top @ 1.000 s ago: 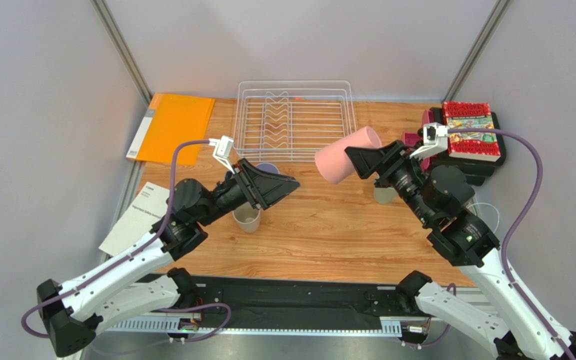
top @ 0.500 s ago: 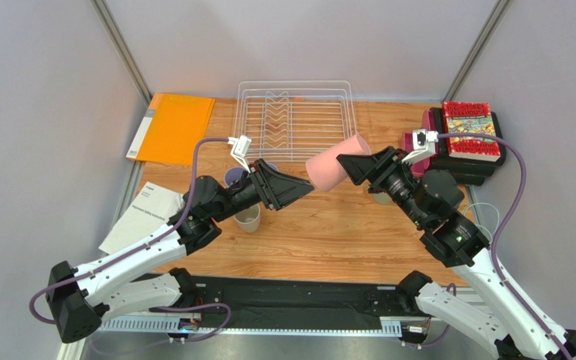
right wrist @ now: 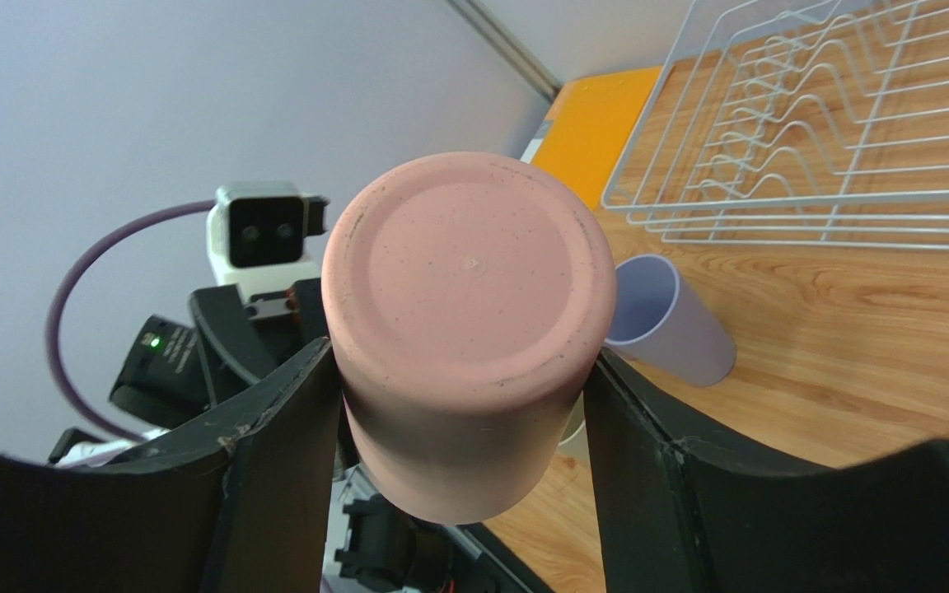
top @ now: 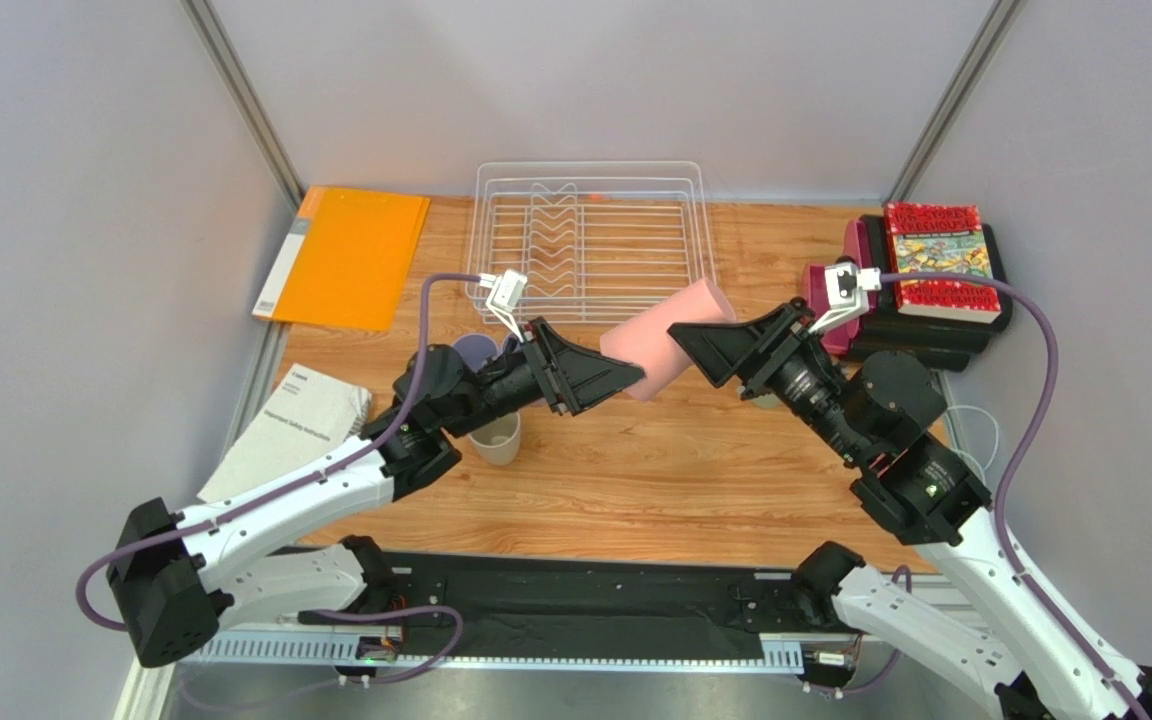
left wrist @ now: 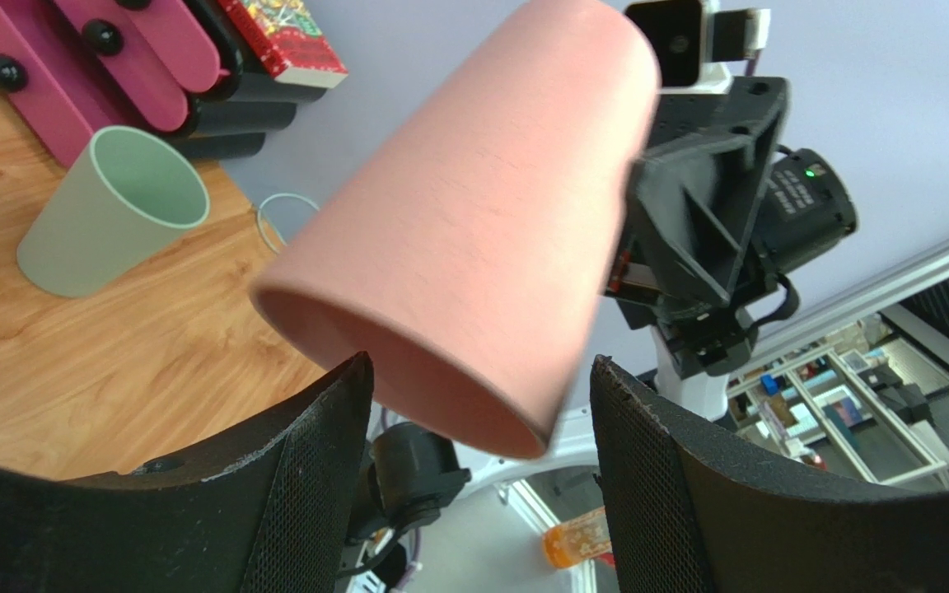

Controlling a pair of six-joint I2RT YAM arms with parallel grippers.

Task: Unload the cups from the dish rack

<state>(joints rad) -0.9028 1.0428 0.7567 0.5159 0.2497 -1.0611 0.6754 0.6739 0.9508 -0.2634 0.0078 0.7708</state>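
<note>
Folder (top: 345, 252), orange, lies flat at the counter's (top: 657, 465) far left edge. Nearer the middle, a beige cup (top: 497, 438) stands upright on the wood with a lavender cup (right wrist: 665, 321) just behind it, both outside the dish rack (top: 597, 240) at the back. The left tool (top: 608, 390) is spread wide, its fingers either side of the open mouth of the pink cup (left wrist: 480, 235); whether they touch it I cannot tell. That cup lies tilted in the air above the counter, in front of the rack. The right tool (top: 683, 345) clamps it near the base. A sage green cup (left wrist: 114, 210) stands upright on the counter beside the right arm, near a red book (top: 940, 258).
</note>
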